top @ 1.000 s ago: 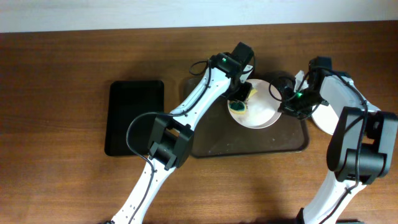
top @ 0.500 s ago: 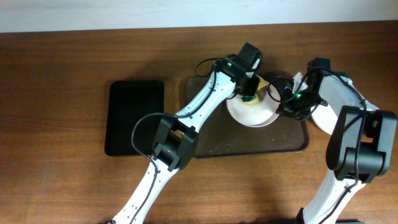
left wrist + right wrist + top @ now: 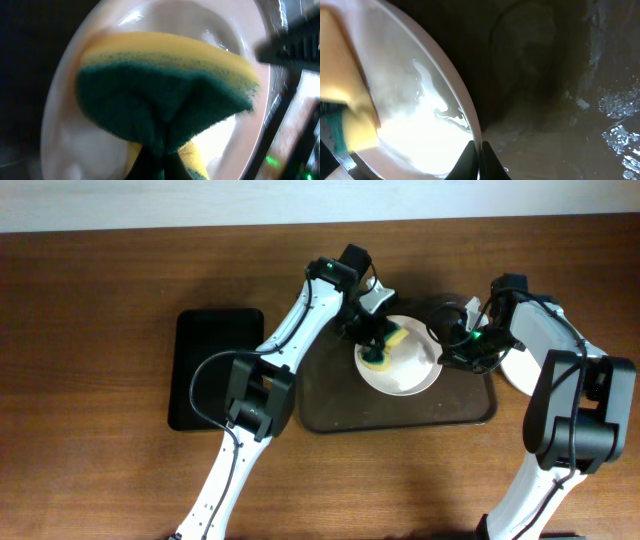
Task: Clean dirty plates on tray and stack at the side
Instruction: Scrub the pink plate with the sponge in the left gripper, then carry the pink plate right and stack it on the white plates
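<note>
Glossy white plate (image 3: pixel 415 372), left end effector (image 3: pixel 376 352) clamping yellow-green sponge (image 3: pixel 165 95), right end effector (image 3: pixel 476 152) pinching its rim

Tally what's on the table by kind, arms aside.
Trays: 2, a brown tray and a black tray.
Plates: 2, a plate on the brown tray and a side plate right of it; cannot tell if that one is stacked.
Sponges: 1, a sponge on the plate.
Total: 5.
</note>
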Motion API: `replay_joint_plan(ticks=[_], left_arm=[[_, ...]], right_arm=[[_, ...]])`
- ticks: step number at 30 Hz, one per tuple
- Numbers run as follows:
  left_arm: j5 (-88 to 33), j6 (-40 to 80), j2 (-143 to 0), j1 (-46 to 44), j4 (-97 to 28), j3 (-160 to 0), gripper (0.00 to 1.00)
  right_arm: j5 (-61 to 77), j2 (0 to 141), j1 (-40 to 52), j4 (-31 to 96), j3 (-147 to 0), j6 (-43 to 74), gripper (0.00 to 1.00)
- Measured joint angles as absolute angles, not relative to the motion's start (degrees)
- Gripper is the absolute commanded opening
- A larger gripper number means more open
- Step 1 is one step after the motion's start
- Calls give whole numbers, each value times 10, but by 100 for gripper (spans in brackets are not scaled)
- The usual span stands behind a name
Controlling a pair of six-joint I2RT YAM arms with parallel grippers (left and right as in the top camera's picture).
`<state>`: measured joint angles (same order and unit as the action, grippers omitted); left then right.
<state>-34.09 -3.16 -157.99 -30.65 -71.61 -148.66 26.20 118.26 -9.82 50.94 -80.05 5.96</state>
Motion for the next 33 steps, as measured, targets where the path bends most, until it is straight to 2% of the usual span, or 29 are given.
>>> replay_joint_plan(ticks=[3, 5, 6, 9, 12, 16, 19, 22, 24, 26, 27, 31, 33], left_arm=[[-180, 144, -1570, -333, -703, -1494, 0], [-90, 192, -1565, -356, -708, -1499, 0], [-89, 181, -1564, -359, -716, -1500, 0], [-237, 30, -1566, -343, -802, -1501, 0], [-338, -76, -1575, -337, -822, -1494, 0], [-427, -109, -1582, -338, -773, -1487, 0], [-436, -90, -1582, -341, -714, -1485, 0], [-253, 56, -1582, -349, -657, -1496, 0], [-97, 111, -1581, -352, -659, -1530, 0], [-5, 131, -1582, -342, -664, -1563, 0], [10, 137, -1586, -335, -684, -1593, 0], [4, 144, -1592, -261, -809, -1783, 0], [-6, 144, -1571, -267, -835, -1787, 0]], right_arm=[[265, 1183, -98, 503, -801, 60, 4], [267, 1183, -97, 502, -801, 61, 4], [267, 1183, -97, 502, -801, 61, 4], [262, 1183, -98, 503, -801, 59, 4], [260, 1183, -99, 506, -801, 58, 4], [260, 1183, -99, 509, -801, 58, 4], [260, 1183, -100, 509, -801, 60, 4], [260, 1183, -100, 507, -801, 63, 4], [260, 1183, -100, 507, -801, 65, 4], [282, 1182, -95, 501, -806, 67, 4], [285, 1182, -95, 504, -807, 67, 4], [251, 1183, -101, 511, -806, 68, 15], [244, 1183, -98, 505, -806, 69, 27]])
